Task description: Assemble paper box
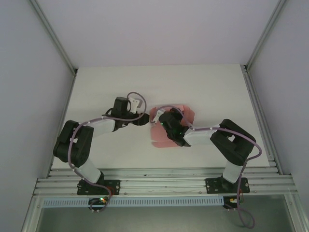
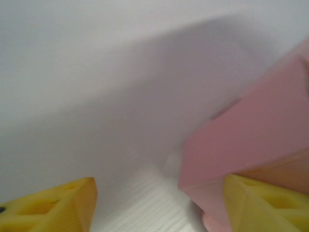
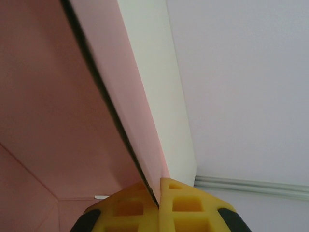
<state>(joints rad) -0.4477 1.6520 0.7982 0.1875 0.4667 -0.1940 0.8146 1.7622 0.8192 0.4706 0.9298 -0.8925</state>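
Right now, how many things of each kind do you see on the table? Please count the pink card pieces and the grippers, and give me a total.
Pink paper box: 1
Grippers: 2, the left gripper and the right gripper
Total: 3

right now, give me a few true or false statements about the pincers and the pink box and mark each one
The right pincer is shut on a panel of the paper box. True.
The left pincer is shut tight. False: its jaws stand apart.
The paper box is blue. False: it is pale pink.
The paper box sits around the middle of the table. True.
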